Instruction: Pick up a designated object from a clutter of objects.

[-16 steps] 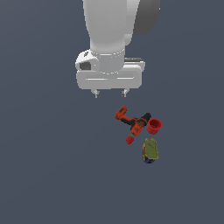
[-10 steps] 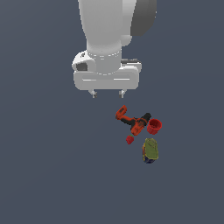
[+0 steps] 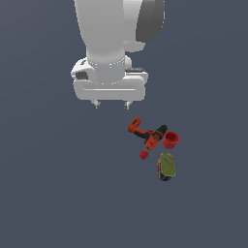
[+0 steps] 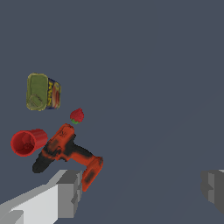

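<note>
gripper (image 3: pixel 112 104) drifted toward the exterior view's left, jaws apart and empty, so the olive-green container (image 3: pixel 167 166) sits untouched, further off.

You see: one olive-green container (image 3: pixel 167 166), one power drill (image 3: pixel 147 133), one red cup (image 3: pixel 170 140), one tiny red piece (image 3: pixel 143 155).

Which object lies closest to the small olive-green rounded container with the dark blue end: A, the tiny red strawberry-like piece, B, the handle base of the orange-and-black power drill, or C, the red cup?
A: in the wrist view the tiny red strawberry-like piece sits just beside the small olive-green rounded container, while the red cup and the orange-and-black power drill handle base lie farther off.
</note>
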